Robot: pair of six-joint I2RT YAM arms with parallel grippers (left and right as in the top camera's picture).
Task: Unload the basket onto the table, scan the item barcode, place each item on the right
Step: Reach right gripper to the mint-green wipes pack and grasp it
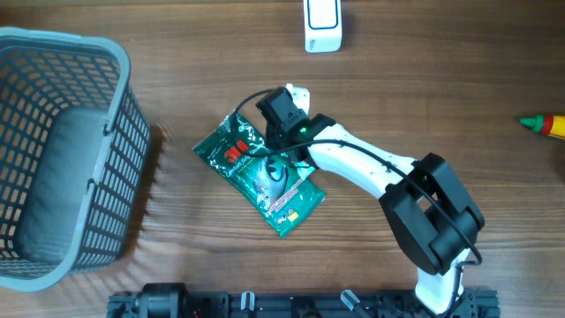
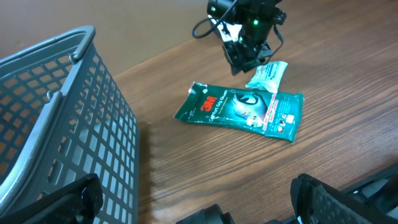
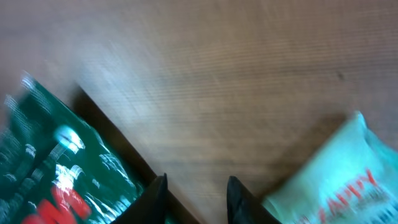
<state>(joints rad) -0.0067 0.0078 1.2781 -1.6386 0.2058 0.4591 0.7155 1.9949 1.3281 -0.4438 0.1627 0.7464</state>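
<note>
Right wrist view shows my right gripper [image 3: 194, 198] narrowly parted just beside the green foil 3M packet [image 3: 56, 162] lying on the brown wooden desk [image 3: 217, 74], any grip untellable, my left gripper [image 2: 199, 202] wide.

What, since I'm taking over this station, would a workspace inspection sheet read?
Surface: wooden table, no spills seen.
Job's things: green packet flat at centre; white device, likely the scanner, at far edge.
Clutter: grey basket left; small teal packet beside the green one; bottle at right edge.
Grippers: left gripper wide open, empty; right gripper low between the packets, fingers narrowly apart, nothing between them.
Cables: black cable along right arm.
Surroundings: nothing seen.
</note>
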